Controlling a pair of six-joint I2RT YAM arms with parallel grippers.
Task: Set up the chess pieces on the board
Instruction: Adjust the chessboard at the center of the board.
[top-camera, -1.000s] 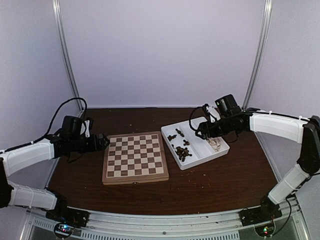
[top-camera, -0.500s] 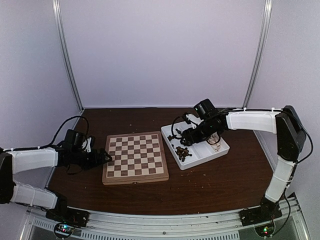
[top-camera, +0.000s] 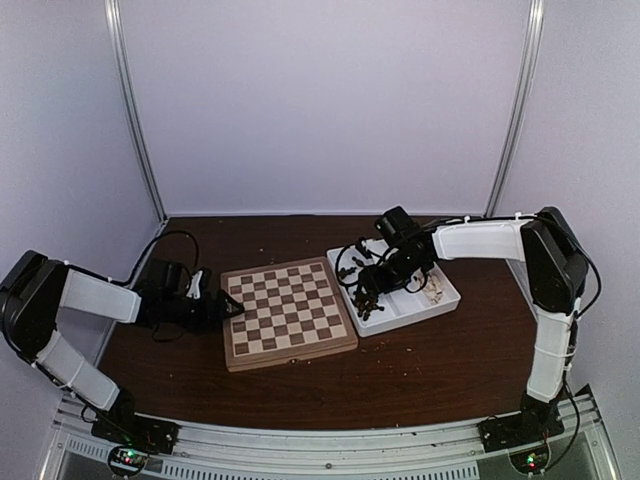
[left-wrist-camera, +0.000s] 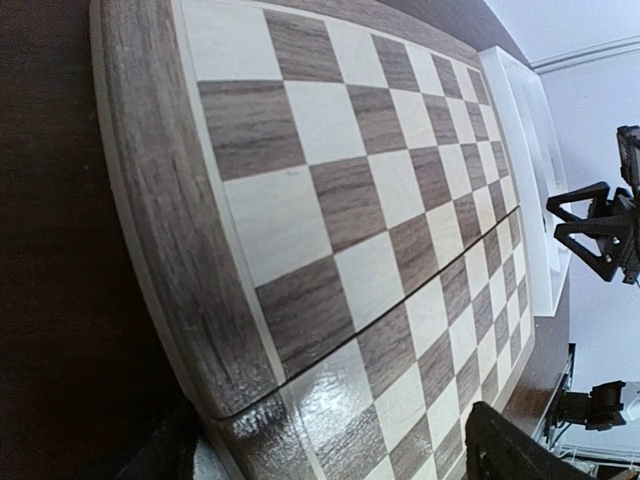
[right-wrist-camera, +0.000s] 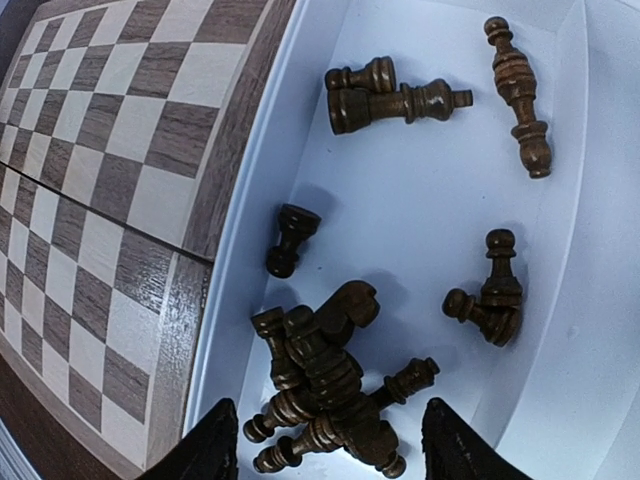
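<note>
The chess pieces (right-wrist-camera: 325, 385) lay on their sides in the left compartment of a white tray (right-wrist-camera: 590, 330), which sat right of the table's middle, toward the far edge. None stood on the board (top-camera: 290, 312) yet. Most were tangled in one heap against the tray's near-left wall, their long axes pointing every way. A few lay apart toward the tray's far end, among them a slim one (right-wrist-camera: 515, 95) and a short one (right-wrist-camera: 290, 240) alone by the wall. Pale pieces (top-camera: 432, 290) filled the right compartment.

The right end effector (right-wrist-camera: 330, 430) hung over the heap with its fingers partly open and nothing between them. In the right wrist view the heap sat squarely between the two fingertips, so this arm was much the nearer. A clean pinch would probably want one piece whose axis crossed the gap.

The board filled the table's middle, its right border against the tray. The left end effector (top-camera: 228, 310) sat low at the board's left edge, spread wide. I could not tell whether it touched the wood.
</note>
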